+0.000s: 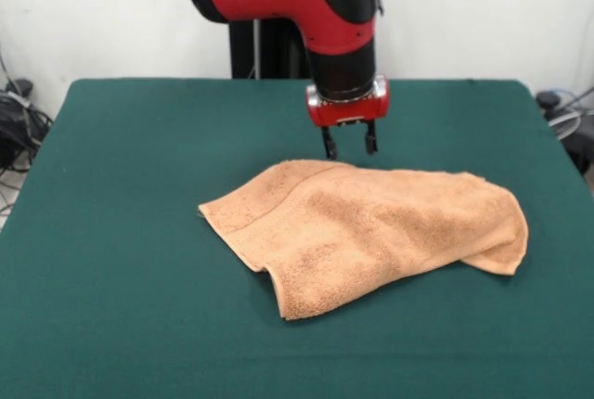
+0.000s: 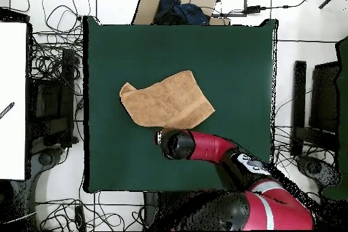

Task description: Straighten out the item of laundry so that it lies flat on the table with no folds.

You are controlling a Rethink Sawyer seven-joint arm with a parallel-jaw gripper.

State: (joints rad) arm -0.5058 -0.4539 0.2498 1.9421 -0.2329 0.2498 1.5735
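The towel lies near the middle of the worktop, doubled over with folds, so flattening is not done; the claw hangs released, empty, just beyond it

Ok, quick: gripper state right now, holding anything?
Gripper: open, holding nothing, just above the towel's far edge.

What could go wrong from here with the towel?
The end effector hangs open above the far edge of the towel, which lies folded over itself. Closing there may pinch both layers, so a pull drags the whole towel across the table without unfolding it.
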